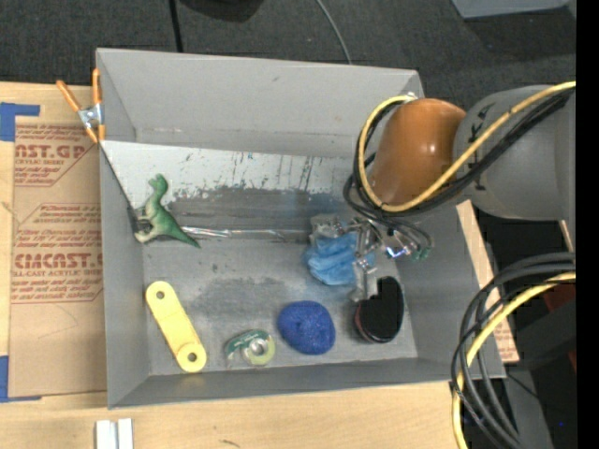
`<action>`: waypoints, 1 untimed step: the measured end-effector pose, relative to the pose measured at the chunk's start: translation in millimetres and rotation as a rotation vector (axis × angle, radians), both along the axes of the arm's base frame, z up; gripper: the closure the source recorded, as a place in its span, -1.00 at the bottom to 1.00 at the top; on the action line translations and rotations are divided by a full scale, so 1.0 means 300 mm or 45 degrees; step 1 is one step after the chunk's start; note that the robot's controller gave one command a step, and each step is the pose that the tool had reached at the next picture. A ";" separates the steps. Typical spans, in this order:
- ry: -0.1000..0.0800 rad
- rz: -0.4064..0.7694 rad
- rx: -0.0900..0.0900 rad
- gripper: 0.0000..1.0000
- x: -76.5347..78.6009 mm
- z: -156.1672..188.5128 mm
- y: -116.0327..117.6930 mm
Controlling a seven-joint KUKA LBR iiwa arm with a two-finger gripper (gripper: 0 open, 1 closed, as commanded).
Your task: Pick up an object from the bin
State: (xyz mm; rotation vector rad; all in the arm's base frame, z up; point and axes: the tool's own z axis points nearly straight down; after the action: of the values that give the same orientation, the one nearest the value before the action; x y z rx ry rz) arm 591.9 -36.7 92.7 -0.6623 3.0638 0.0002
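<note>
Grey metal bin (281,138), loose things scattered over its floor, and down at the right-hand side the pincer (363,274), hanging low beneath the orange dome cover (416,150) of the wrist. Open or closed? Cannot tell, too much cable and metal in the way. Parked right at the edge of a crumpled light-blue soft lump (329,258), with a glossy black oval piece (379,314) just below and to the right. Down between those two, then, and no calling the target yet; nothing visibly clamped. Probably the light-blue lump, going by closeness, but only a guess. Along the front wall: a dark blue rough foam ball (306,328), near the black oval yet apart from it, then a small green-and-white ring (250,347), then a flat yellow plastic bar (174,325) with a hole at one end, lying slanted. Far off by the left wall, a green toy dinosaur (161,215), lying on its side, well clear of the action. Everything lying singly, nothing heaped: handy, leaving room to come down round one piece without nudging a neighbour. Tight only here, with lump and oval so close together. Lift not yet begun.
</note>
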 end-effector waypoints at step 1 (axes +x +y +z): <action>-0.008 -0.364 0.004 1.00 -0.001 -0.070 -0.076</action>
State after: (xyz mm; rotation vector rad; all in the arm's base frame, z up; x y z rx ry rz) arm 591.7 -59.6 71.7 -0.2191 3.1204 0.0021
